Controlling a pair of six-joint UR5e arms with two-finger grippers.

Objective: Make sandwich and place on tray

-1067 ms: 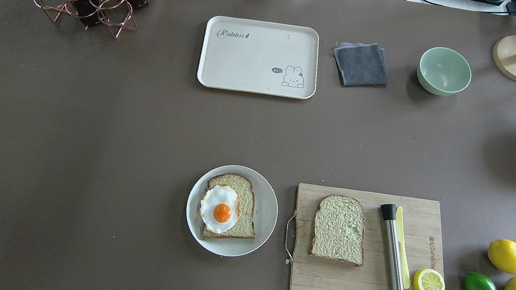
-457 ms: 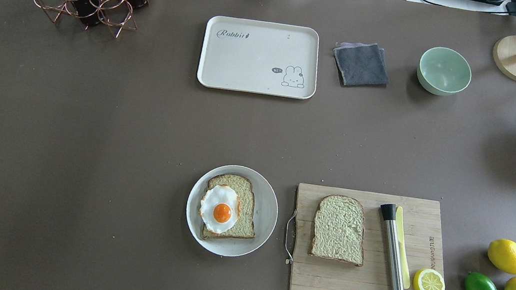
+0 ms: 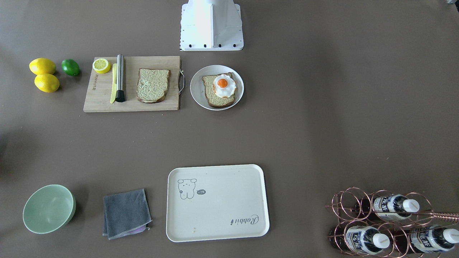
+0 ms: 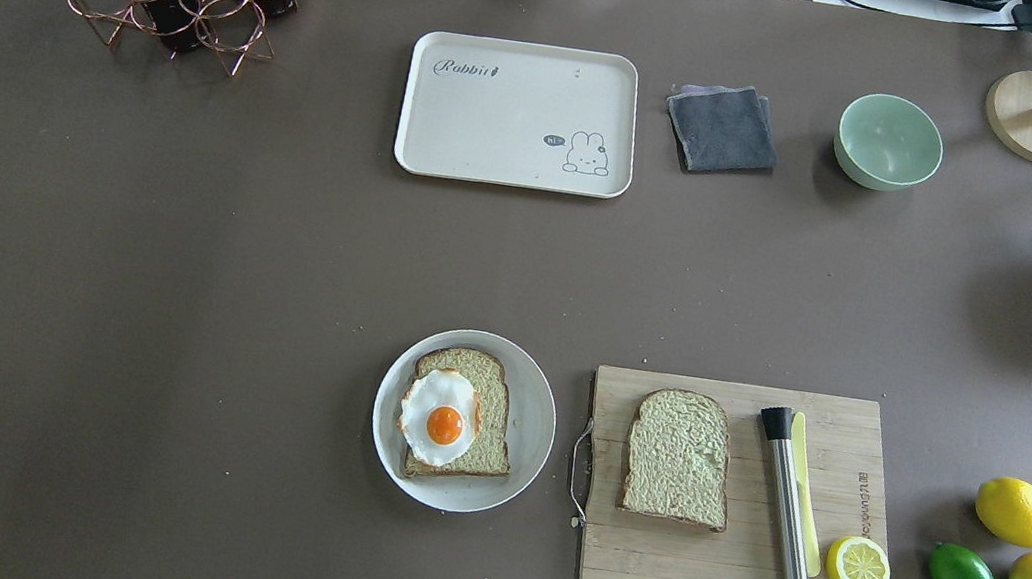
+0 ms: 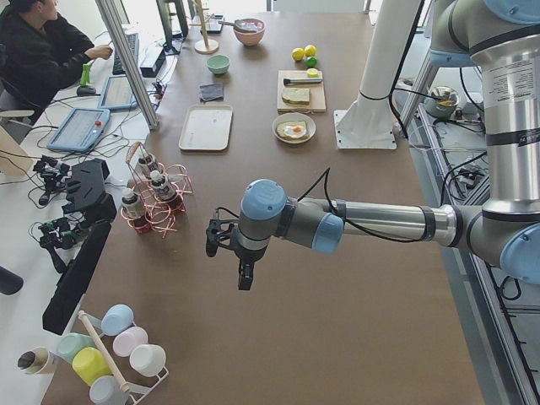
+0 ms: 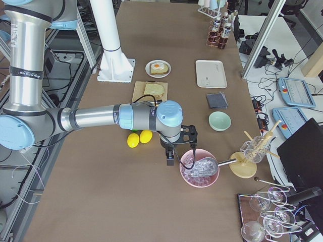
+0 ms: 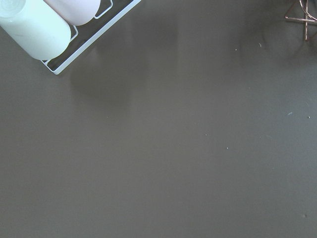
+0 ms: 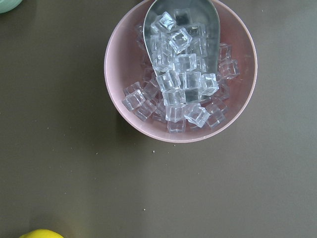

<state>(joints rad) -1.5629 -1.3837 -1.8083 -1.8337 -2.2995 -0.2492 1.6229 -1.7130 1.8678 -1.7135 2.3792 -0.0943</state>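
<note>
A bread slice [image 4: 493, 397] with the fried egg [image 4: 440, 417] lies on the white plate [image 4: 532, 433], mid robot-side edge of the table [image 4: 174, 282]. The second slice [image 4: 679, 457] lies on the cutting board [image 4: 719, 571] beside it. The tray [image 4: 494, 155] sits mid operator-side edge. The left arm's fingers [image 5: 243, 278] hang toward the left end, the right arm's fingers [image 6: 170, 160] by the ice bowl [image 6: 184, 176] toward the right end. Whether either pair is apart or together, I cannot tell.

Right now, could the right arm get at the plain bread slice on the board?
Probably yes: the bread slice lies bare on the cutting board, and the right end effector hangs clear by the pink bowl.
</note>
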